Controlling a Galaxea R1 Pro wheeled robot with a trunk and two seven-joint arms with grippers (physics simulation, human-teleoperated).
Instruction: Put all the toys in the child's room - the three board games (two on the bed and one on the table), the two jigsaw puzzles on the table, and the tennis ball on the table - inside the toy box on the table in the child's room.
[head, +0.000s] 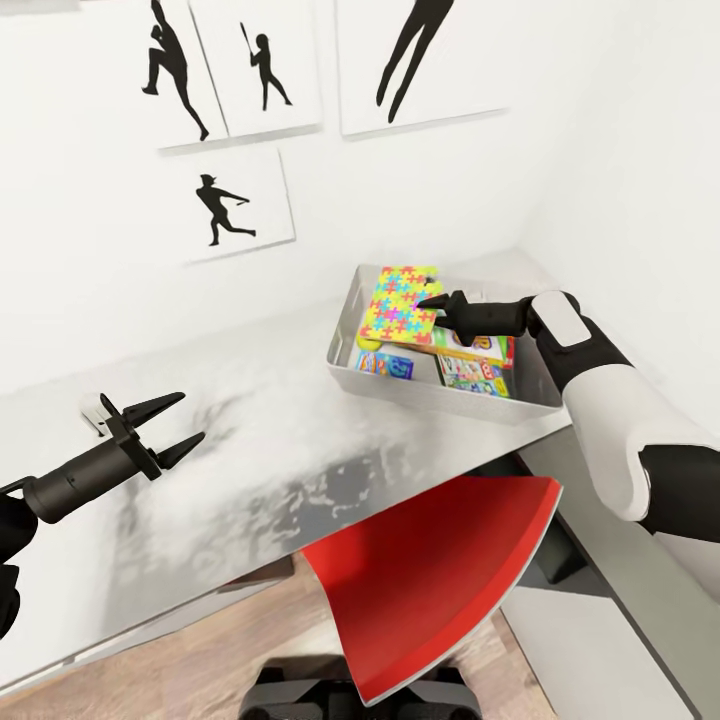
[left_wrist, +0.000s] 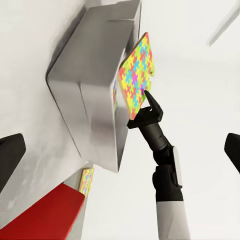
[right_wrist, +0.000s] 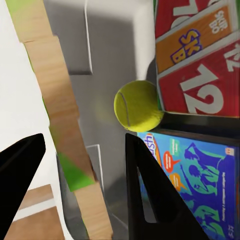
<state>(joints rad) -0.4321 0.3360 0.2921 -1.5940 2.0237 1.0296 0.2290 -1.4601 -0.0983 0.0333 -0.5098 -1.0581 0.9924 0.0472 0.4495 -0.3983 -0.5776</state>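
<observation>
Right hand (head: 432, 300) reaches in from the desk's right side, forearm level and pointing toward the wall, black fingers open around the edge of a jigsaw puzzle (head: 400, 303). The puzzle sheet is tilted over the toy box (head: 440, 400), its far edge toward the wall, its near edge lifted over the contents. In the left wrist view the same hand (left_wrist: 147, 102) meets the puzzle (left_wrist: 136, 77) at the sheet's edge, with the bin (left_wrist: 90, 100) just beside it. Grip state: open around the puzzle sheet.

Toy box sits on the grey desk (head: 250, 440) near the right-hand corner, close to the wall. Inside lie flat board games (head: 478, 370), lettered faces up. The right wrist view shows a tennis ball (right_wrist: 137, 106) resting on the bin floor, touching a red and orange lettered box (right_wrist: 200, 50) and just beside a blue one (right_wrist: 200, 180).

Left hand (head: 170, 428) hangs above the desk's left part, well apart from the bin, arm extended from the lower left, fingers spread and holding nothing.

A red chair (head: 430, 580) stands below the desk edge. Black athlete silhouettes (head: 225, 210) hang on the white wall.
</observation>
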